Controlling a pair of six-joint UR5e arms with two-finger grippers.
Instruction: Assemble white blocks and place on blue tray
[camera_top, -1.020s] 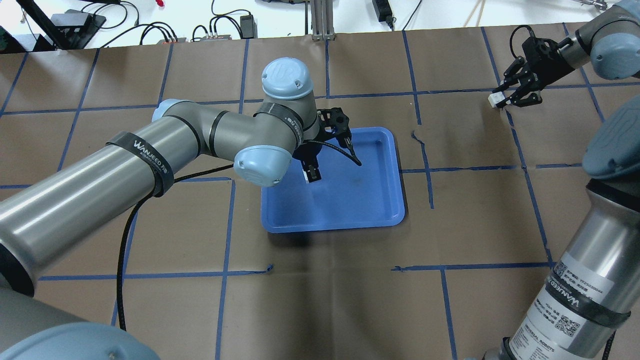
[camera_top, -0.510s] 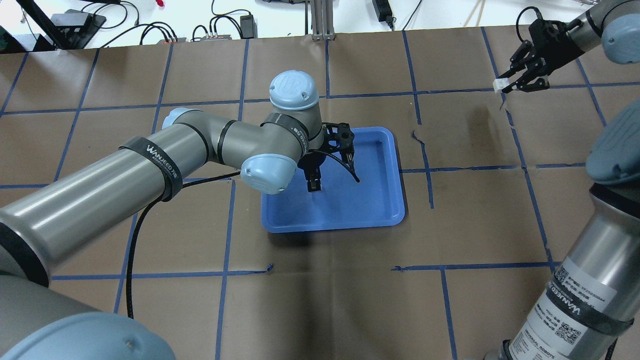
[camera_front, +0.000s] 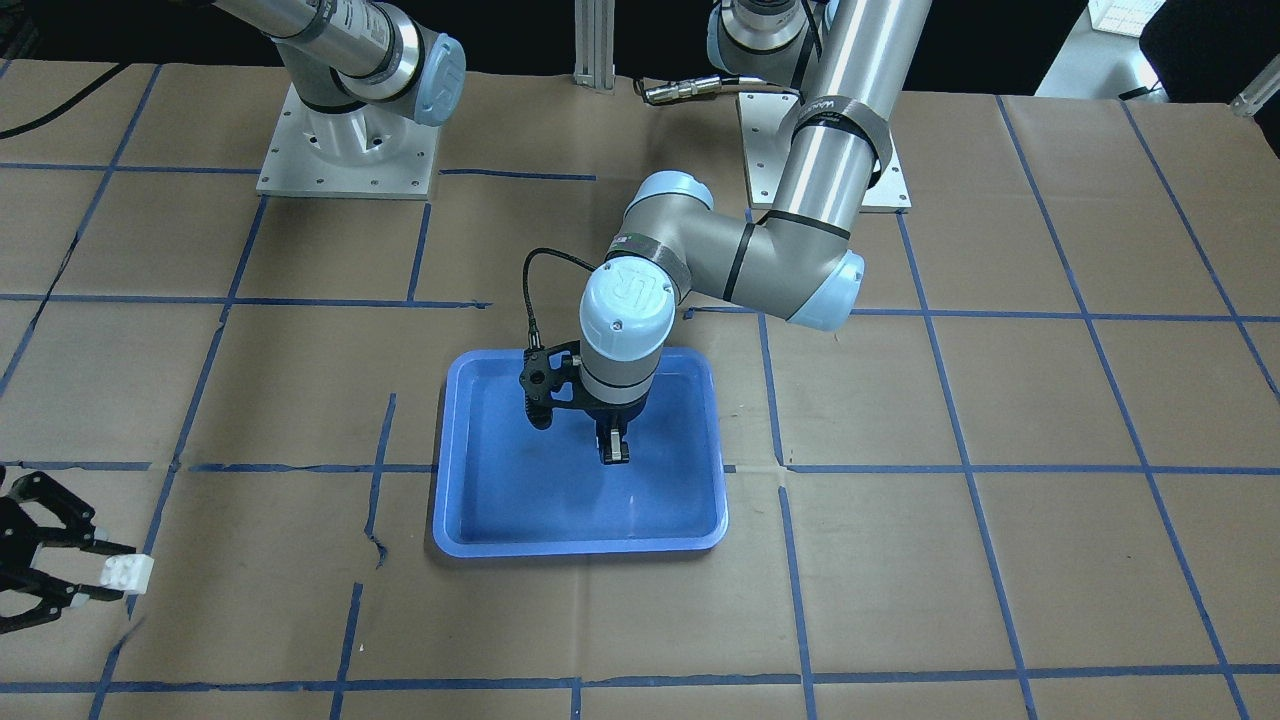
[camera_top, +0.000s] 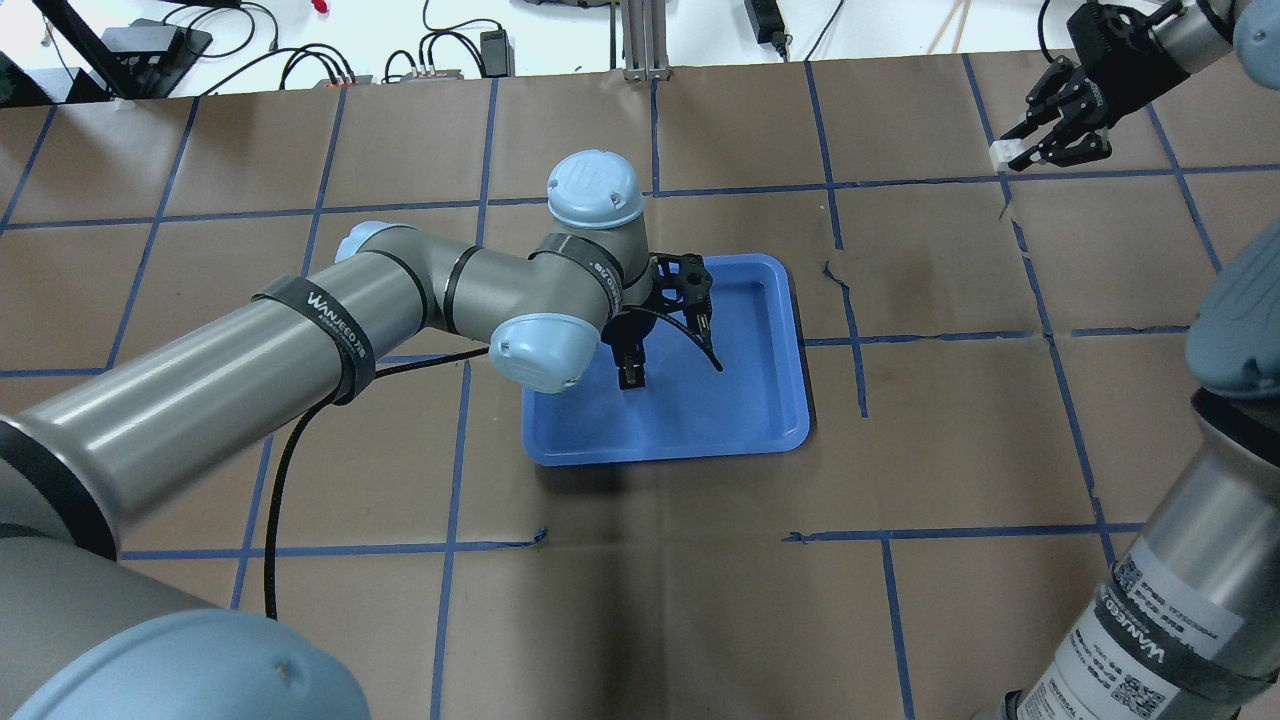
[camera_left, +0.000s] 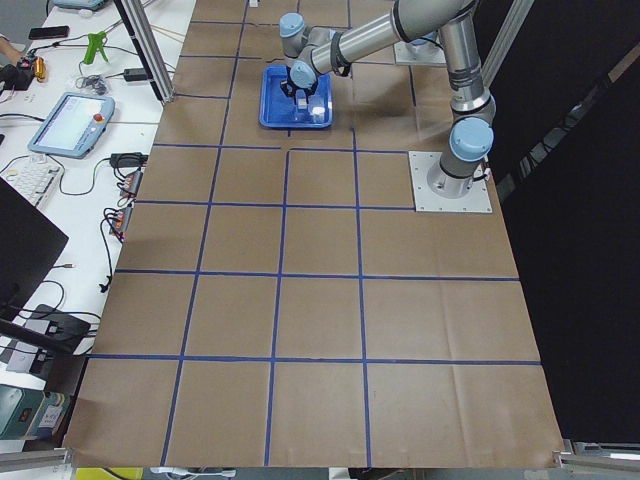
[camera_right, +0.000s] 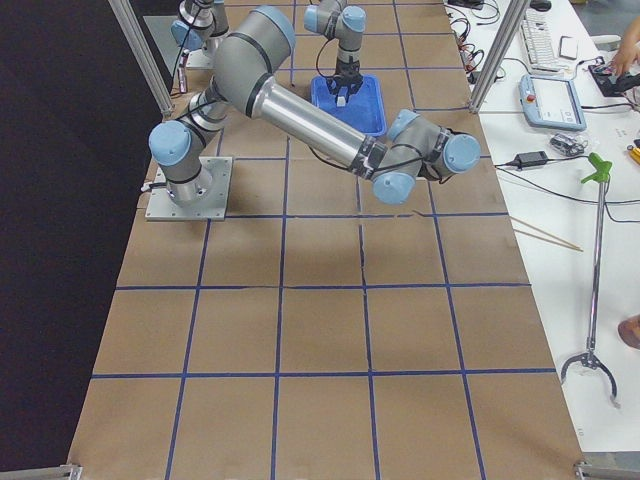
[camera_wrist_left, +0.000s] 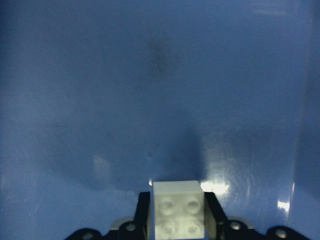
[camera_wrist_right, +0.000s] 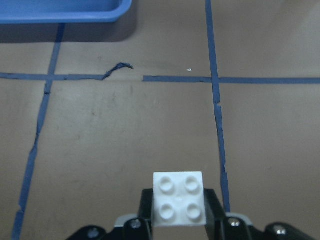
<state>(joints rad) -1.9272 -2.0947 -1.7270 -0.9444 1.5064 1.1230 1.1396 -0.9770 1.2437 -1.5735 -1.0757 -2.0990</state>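
White moulded plastic, hard and glossy, between the fingers of the opening left gripper (camera_front: 613, 452): one small white square four-stud toy brick (camera_wrist_left: 178, 209), stud face turned toward the wrist camera. Likely very light and quite rigid, so no call for a hard squeeze. Smooth enough, though, to twist or pop out of a shallow pinch, hence best taken flat on opposite walls, with studs and underside left free for mating. Rests near the middle of the large shallow blue plastic tray (camera_top: 770, 420) with its raised rim, apparently on the floor. On that floor, a faint dark smudge (camera_wrist_left: 159, 52) and a few glare spots. Around the tray, brown paper table covering (camera_top: 950, 440) crossed by blue tape lines (camera_wrist_right: 270, 80), torn and ragged in places. Well apart, out toward the table's far right corner, a second small white studded square brick (camera_wrist_right: 179, 205), clamped by two opposite side walls in the right gripper (camera_top: 1022, 152) and held above bare paper, with the tray's corner only at the top edge of that wrist view. In the way of bringing the two together, by the look of it, only the tray rim and the left arm's own bulky grey-and-blue wrist joints (camera_top: 545, 350). Beyond the table's far edge, black cables and power adapters (camera_top: 440, 60) on a white surface, out of the way.
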